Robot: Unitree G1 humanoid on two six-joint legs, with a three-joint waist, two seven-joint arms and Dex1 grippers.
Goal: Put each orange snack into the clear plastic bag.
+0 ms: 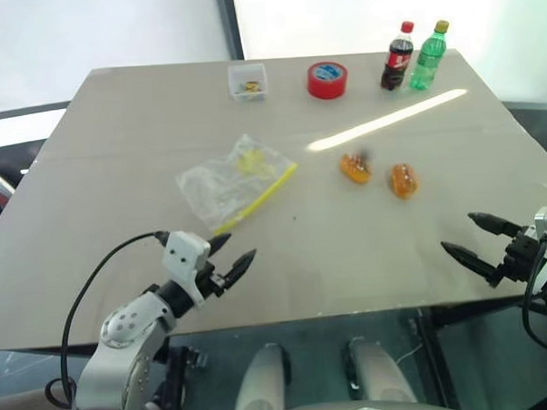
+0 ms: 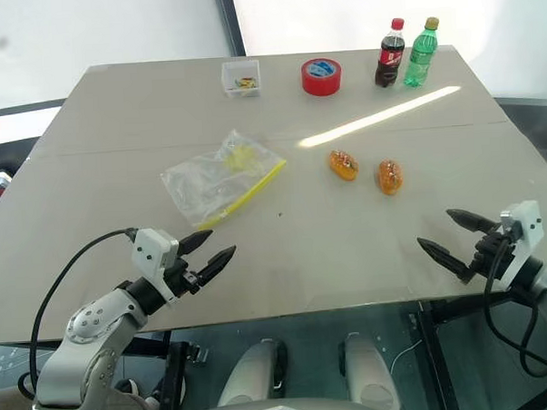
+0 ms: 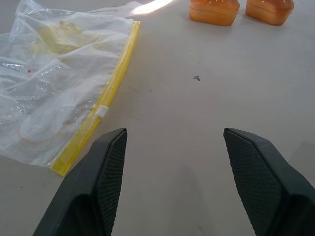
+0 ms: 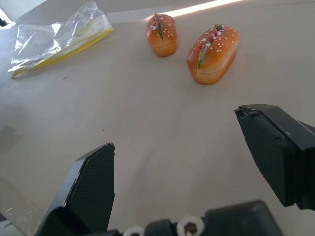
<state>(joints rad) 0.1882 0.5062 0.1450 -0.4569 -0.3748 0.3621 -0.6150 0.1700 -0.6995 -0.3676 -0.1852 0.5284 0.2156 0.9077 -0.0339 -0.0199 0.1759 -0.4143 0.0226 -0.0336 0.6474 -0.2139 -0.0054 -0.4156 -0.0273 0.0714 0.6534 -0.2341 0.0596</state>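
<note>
Both hands hovering wide open, holding nothing.
Left hand [image 1: 232, 252] hanging over near table [image 1: 116, 139] edge just short of clear plastic bag [image 1: 229, 181]; right hand [image 1: 473, 237] facing two orange snacks [image 1: 354, 168] [image 1: 403, 180], lying side by side mid-table, apart from bag.

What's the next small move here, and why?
Probably reach the right gripper forward to the nearer orange snack: both snacks lie bare on the table, outside the clear plastic bag, and both grippers, left included, hang open and empty.
</note>
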